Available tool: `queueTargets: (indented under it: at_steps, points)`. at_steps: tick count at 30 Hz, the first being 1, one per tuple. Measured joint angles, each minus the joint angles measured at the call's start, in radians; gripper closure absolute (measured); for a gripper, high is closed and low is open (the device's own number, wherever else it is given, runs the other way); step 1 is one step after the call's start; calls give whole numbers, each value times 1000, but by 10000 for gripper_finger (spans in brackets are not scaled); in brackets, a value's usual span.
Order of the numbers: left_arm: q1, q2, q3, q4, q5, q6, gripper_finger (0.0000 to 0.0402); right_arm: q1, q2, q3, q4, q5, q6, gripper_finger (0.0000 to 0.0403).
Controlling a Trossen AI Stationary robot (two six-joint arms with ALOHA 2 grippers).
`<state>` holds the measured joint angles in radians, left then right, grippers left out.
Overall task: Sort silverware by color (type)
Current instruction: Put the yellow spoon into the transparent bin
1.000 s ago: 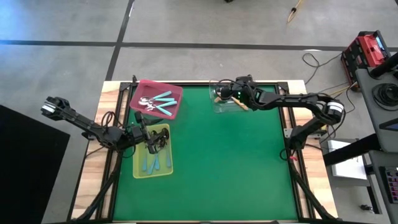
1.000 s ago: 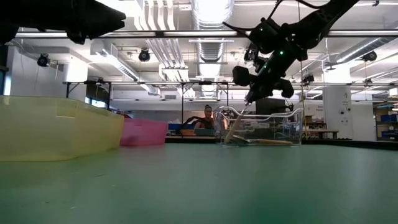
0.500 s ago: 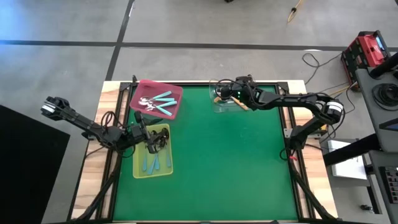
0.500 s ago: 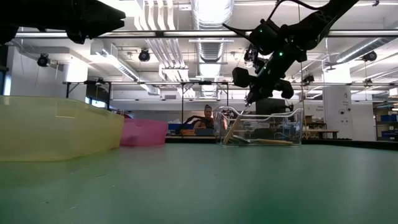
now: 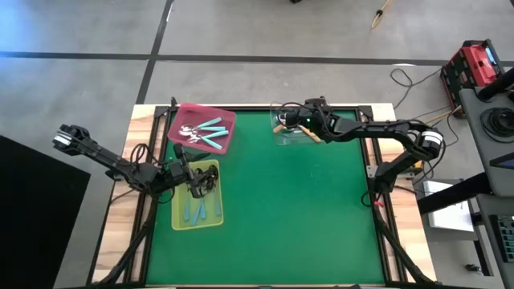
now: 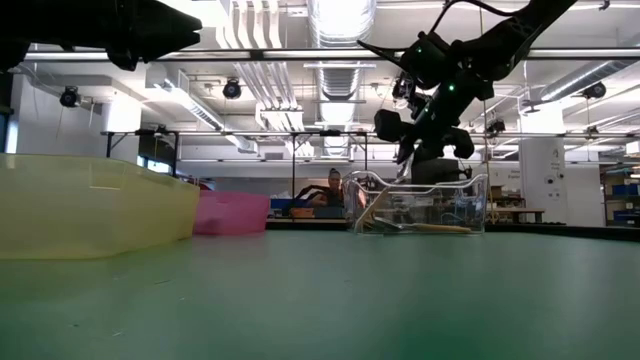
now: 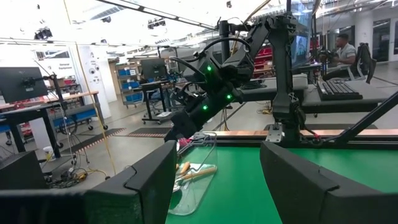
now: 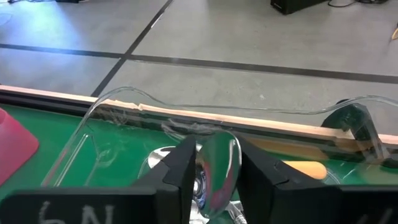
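- Green matting covers the worktop (image 5: 305,209), with a workshop of desks and shelving visible beyond it in the low view.
- Three trays sit toward the far and left parts of the mat: a pink tray (image 5: 226,143) holding teal-handled spoons (image 5: 210,132), a yellow-green tray (image 5: 178,218) holding light blue spoons (image 5: 197,210), and a clear tray (image 5: 283,138) at the far edge with orange-handled spoons (image 5: 313,136) lying in it.
- Over the clear tray, the right gripper (image 8: 211,163) has its fingers pinched on a spoon's shiny metal bowl (image 8: 219,155), poised at about the height of the tray's rim; the handle is hidden, so its colour cannot be told.
- Above the yellow-green tray hangs the left gripper (image 5: 199,183), fingers spread apart and holding nothing, apparently waiting.
- No loose spoons show on the bare mat, so the sort looks nearly finished: each colour already has its own tray.
- What seems left is releasing the held spoon into the clear tray, assuming it belongs with the orange ones, then drawing the arm back.
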<state>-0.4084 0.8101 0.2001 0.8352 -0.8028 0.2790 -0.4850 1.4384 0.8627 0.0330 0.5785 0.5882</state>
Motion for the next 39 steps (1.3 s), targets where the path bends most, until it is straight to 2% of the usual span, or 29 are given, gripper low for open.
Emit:
queueTargets:
  at_steps: [12, 25, 39]
  points:
    - [0, 0, 0, 0, 0, 0, 187, 0, -4, 0, -2, 0, 4, 279]
    - [0, 0, 0, 4, 0, -1, 187, 0, -20, 0, -5, -2, 4, 227]
    - [0, 0, 0, 14, -1, 6, 187, 0, -23, 0, -5, -3, 7, 222]
